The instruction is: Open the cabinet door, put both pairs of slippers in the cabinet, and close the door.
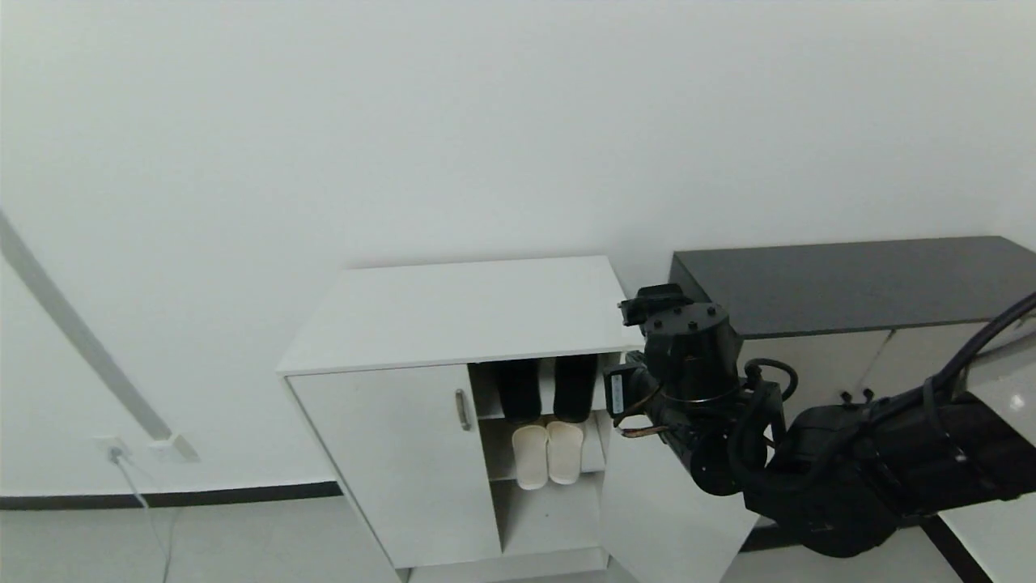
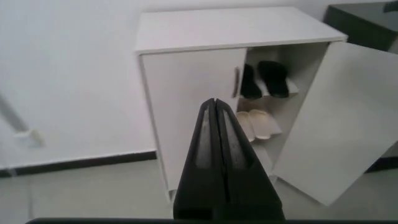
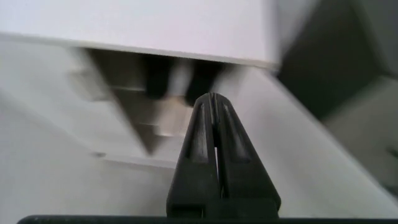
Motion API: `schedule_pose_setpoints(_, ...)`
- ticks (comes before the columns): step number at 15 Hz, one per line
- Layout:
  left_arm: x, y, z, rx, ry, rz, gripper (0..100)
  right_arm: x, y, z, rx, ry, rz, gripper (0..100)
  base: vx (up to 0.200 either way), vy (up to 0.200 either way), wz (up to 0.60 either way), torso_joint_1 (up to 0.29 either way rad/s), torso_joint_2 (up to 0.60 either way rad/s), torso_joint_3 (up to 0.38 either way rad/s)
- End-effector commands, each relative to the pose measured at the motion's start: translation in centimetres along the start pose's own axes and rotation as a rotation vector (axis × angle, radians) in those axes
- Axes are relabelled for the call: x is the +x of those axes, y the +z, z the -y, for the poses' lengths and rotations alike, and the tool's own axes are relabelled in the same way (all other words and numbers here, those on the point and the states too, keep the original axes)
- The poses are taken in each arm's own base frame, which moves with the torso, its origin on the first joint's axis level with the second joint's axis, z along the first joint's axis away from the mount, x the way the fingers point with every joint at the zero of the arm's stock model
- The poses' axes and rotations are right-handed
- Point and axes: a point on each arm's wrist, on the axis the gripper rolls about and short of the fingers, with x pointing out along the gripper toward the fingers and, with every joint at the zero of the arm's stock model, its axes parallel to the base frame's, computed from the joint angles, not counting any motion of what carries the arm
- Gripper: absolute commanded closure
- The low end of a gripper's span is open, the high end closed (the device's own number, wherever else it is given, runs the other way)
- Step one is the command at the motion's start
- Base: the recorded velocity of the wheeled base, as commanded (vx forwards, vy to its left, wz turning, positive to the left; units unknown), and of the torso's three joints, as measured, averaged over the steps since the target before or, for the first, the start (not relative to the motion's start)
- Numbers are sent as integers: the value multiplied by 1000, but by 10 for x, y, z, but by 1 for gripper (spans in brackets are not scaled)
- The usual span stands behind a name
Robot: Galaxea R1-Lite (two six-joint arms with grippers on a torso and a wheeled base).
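- Left gripper [image 2: 215, 102]: jaws pressed together on nothing, well back from the cabinet [image 1: 461, 312].
- Right gripper [image 3: 214, 97]: clenched, empty, near the open right door [image 1: 672, 518].
- White slippers [image 1: 548, 453]: middle shelf, side by side, long axes front-to-back.
- Black slippers [image 1: 546, 389]: shelf above, lying the same way.

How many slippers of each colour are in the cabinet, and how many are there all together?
Black slippers: 2
White slippers: 2
Total: 4
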Motion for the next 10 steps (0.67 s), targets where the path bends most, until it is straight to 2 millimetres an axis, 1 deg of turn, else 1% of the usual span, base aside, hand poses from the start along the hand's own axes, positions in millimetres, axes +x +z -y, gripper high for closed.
schedule_pose_setpoints(1,0,0,0,0,-1,-1,100,3,-1,1,1,-7,-2,100,0,0,-600,12,2,-2)
schedule_pose_setpoints(3,0,0,0,0,-1,-1,100,7,-1,6,9,-21,4,100,0,0,-600,10,-2,0)
schedule_pose_setpoints(9,0,0,0,0,-2,-1,100,14,-4,7,2,-30,20,100,0,0,0,0,0,0)
schedule_pose_setpoints(10,0,0,0,-2,1,-1,100,14,-3,8,4,-31,21,100,-200,0,0,2,2,-2)
